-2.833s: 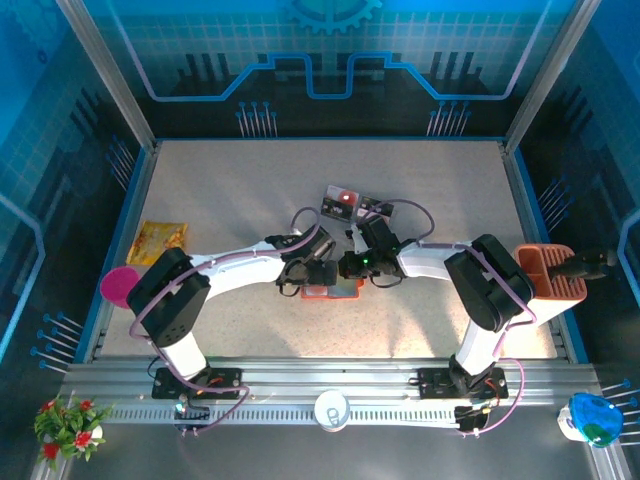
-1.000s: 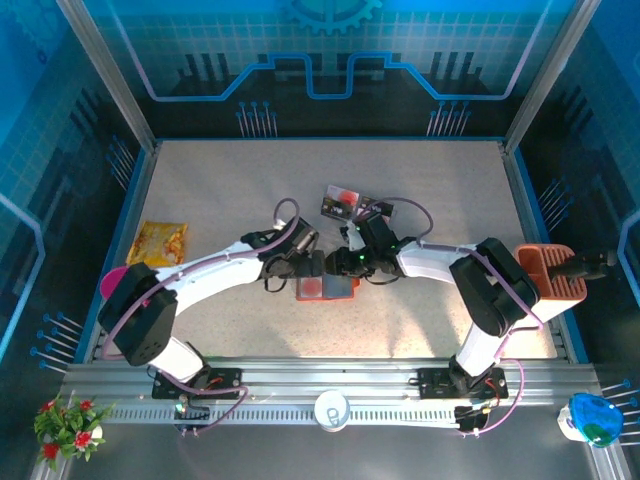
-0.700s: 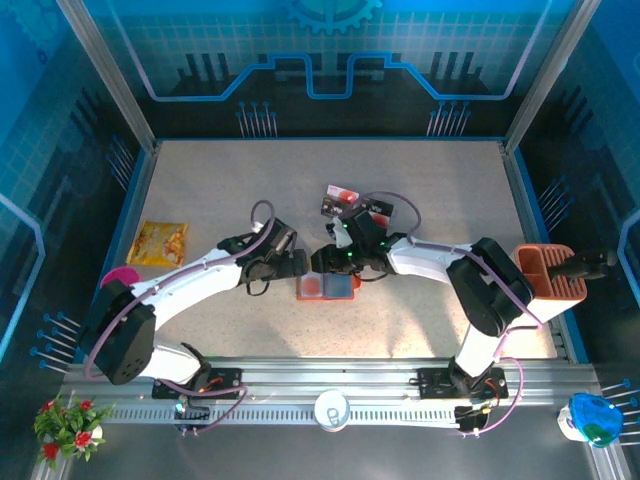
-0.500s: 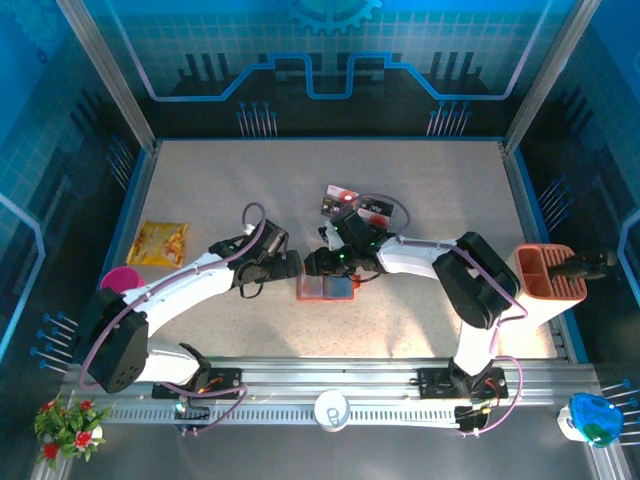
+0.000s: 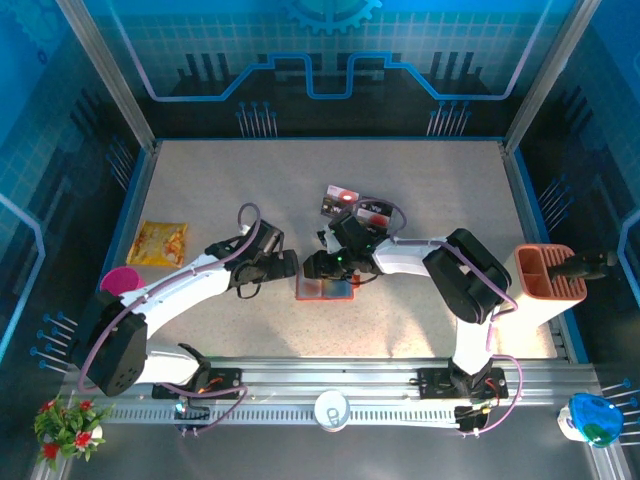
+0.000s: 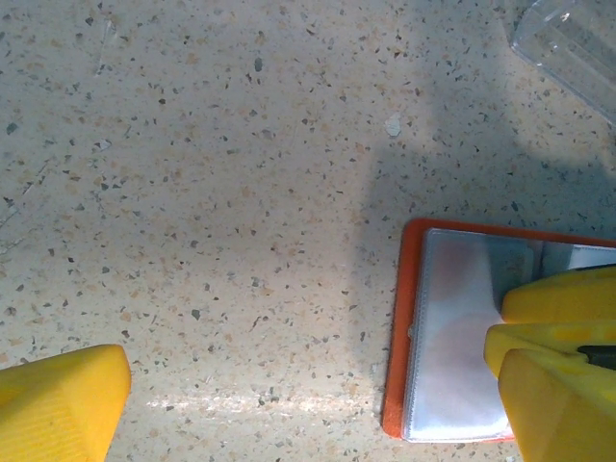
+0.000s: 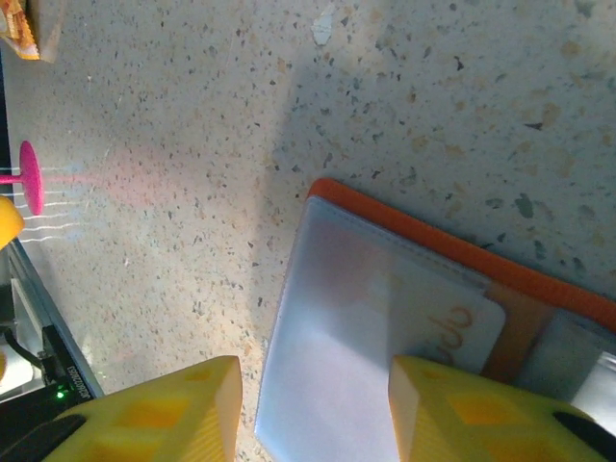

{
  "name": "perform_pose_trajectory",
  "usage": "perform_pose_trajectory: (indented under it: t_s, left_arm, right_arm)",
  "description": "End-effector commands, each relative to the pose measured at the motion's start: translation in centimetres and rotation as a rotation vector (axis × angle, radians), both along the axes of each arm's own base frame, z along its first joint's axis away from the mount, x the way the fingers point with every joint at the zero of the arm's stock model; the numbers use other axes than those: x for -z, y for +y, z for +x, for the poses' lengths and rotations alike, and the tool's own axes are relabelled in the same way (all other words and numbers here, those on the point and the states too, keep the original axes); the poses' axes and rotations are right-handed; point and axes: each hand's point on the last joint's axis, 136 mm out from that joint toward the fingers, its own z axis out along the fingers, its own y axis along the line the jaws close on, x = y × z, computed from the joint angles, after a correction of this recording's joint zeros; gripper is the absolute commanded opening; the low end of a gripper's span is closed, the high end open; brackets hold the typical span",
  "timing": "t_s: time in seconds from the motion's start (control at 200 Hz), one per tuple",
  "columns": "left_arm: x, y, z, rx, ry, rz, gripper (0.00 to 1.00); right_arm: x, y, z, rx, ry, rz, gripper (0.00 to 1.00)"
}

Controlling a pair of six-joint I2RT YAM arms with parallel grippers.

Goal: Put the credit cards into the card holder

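Inspected mid-table: found wallet (image 5: 325, 289) lying open, cards (image 5: 355, 205) just beyond its far side.
Found left gripper (image 6: 303, 366) spread wide, empty, straddling wallet's left edge; right gripper (image 7: 308, 409) part-open, empty, over clear pocket (image 7: 346, 337).

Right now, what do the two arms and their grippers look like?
The left arm and right arm match: white tubular links, bulky black joints, and a thin purple cable looping along each. The left gripper and right gripper have black bodies. Their fingers are blocky, bright yellow and faintly ribbed.
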Motion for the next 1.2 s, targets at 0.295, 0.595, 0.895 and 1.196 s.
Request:
perform_pose_trajectory:
  t_s: [0.295,0.595,0.895,1.196]
  left_arm:
    - [-0.1,-0.9,0.6,0.024,0.011,-0.029,0.99]
    - [-1.0,-1.4,1.1,0.027,-0.007,-0.047,0.99]
    - [-0.3,-1.6,0.9,0.023,0.012,-0.058,0.99]
    - [0.1,-1.7,0.8,0.03,0.024,-0.054,0.99]
  right_arm:
    - [-7.5,-2.8,3.4,0.073,-0.105,0.158,0.45]
    - [-10.3,-12.3,6.8,0.077,-0.333,-0.238,0.45]
    - [-9.3,-15.6,7.4,-0.137,-0.412,-0.558,0.36]
    - [-6.6,-15.7,8.0,-0.281,-0.446,-0.796,0.33]
